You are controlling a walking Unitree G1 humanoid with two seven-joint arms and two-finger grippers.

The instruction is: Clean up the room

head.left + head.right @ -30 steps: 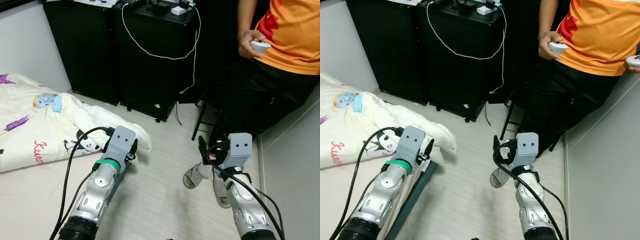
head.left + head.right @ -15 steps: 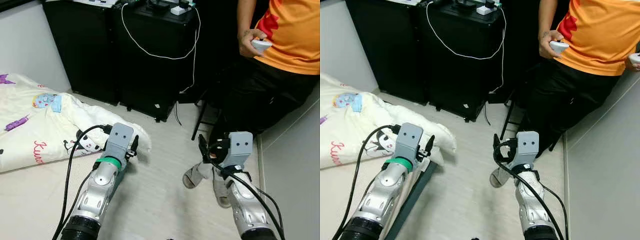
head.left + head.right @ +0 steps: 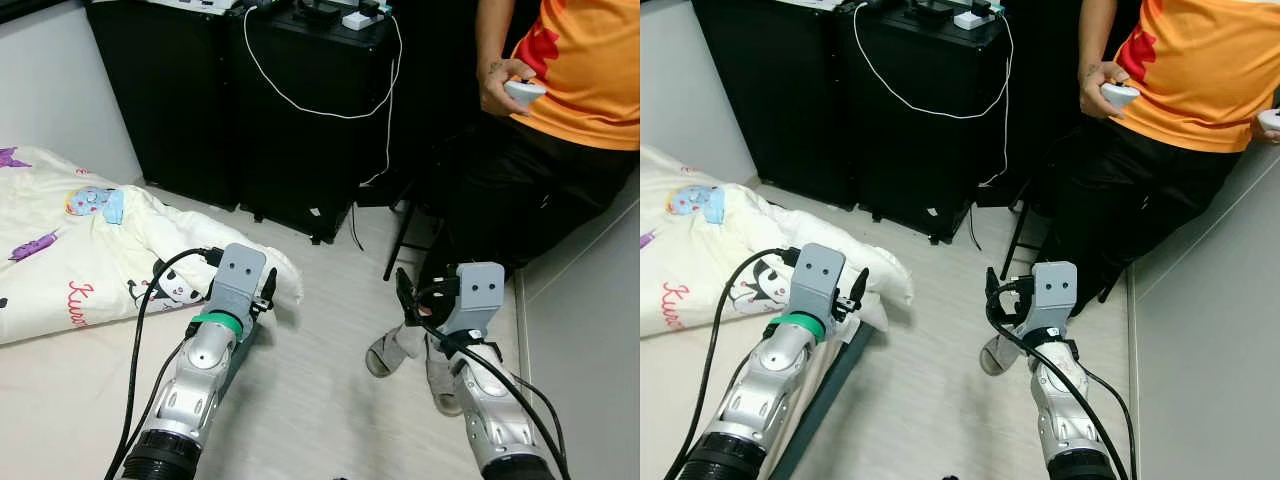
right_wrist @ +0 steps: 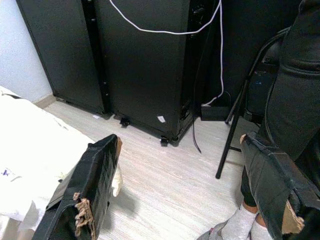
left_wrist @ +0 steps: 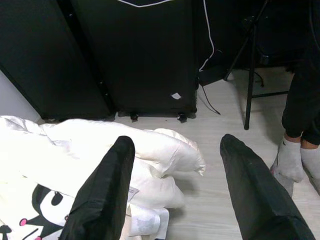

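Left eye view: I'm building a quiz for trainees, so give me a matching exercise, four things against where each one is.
Things:
1. quilt
2. white cable
3. white controller
4. folding chair

Places:
A. in the person's hand
B. hanging down the black cabinet front
C. on the bed, robot's left
D. beside the person's legs

Pairs: 1-C, 2-B, 3-A, 4-D

My head cameras look down and forward over both arms. Each wrist camera looks along its own spread fingers, well above the floor; both share the black cabinet (image 5: 145, 55) ahead, with its white cable (image 4: 165, 31).
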